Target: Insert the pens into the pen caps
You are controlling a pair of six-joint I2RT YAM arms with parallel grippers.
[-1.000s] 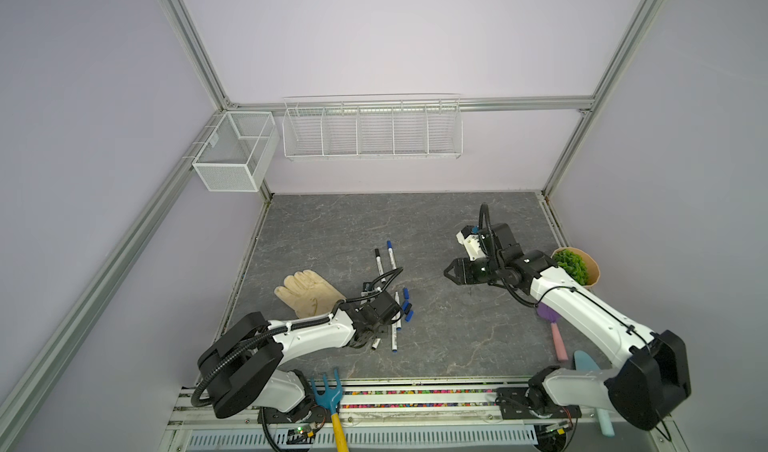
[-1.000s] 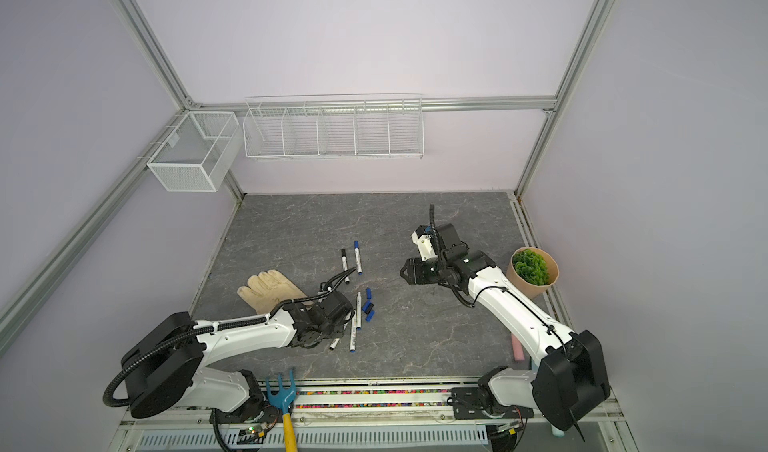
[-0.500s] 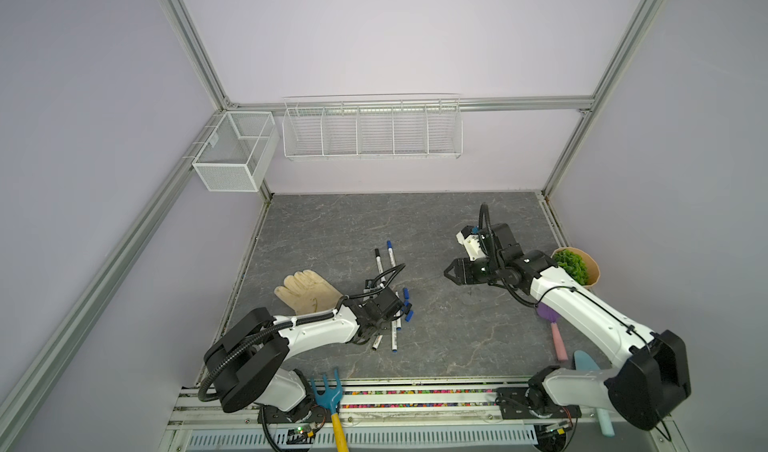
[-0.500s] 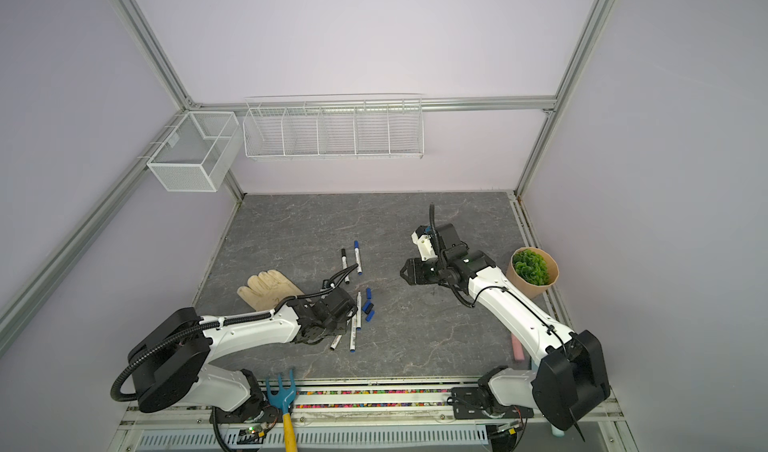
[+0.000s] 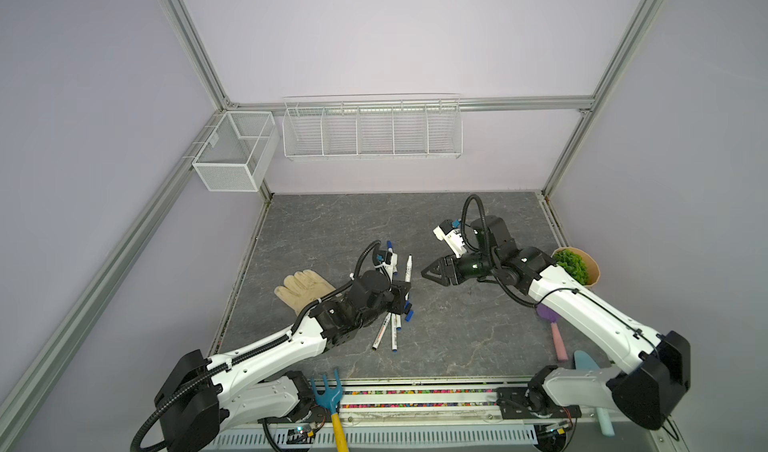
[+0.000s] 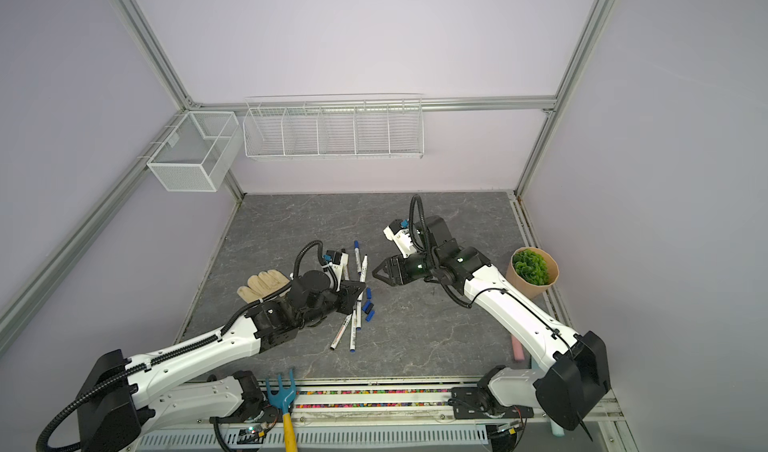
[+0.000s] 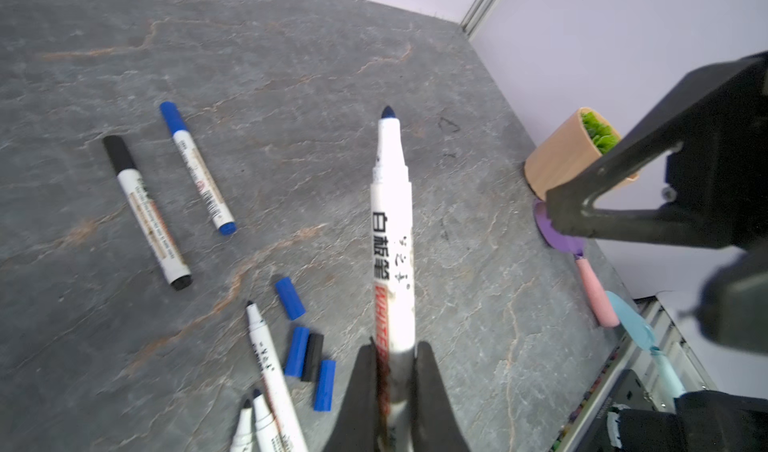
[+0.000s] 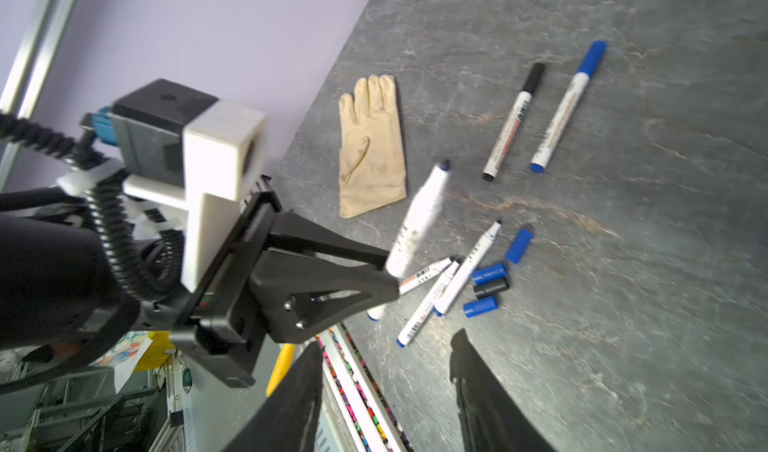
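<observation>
My left gripper (image 7: 394, 350) is shut on the rear of an uncapped white pen (image 7: 392, 262), lifted off the table with its blue tip pointing away. In both top views this gripper (image 5: 405, 294) (image 6: 353, 294) hangs over the pile. Three uncapped pens (image 8: 467, 269) lie under it beside several loose pen caps, three blue (image 8: 488, 272) and one black (image 8: 491, 287). Farther off lie two capped pens, one black (image 7: 145, 213) and one blue (image 7: 197, 167). My right gripper (image 8: 387, 338) (image 5: 428, 272) stands open and empty, pointing at the held pen from the right.
A beige glove (image 5: 303, 289) lies left of the pile. At the right edge stand a potted plant (image 5: 577, 267), a purple-and-pink trowel (image 5: 552, 329) and a light blue tool (image 5: 586, 362). A blue garden fork (image 5: 328, 391) lies on the front rail. Wire baskets (image 5: 372, 129) hang on the back wall.
My left gripper has shut on one uncapped pen and raised it, moving a little right toward the right gripper. The right arm has moved a little left, toward the left gripper.
</observation>
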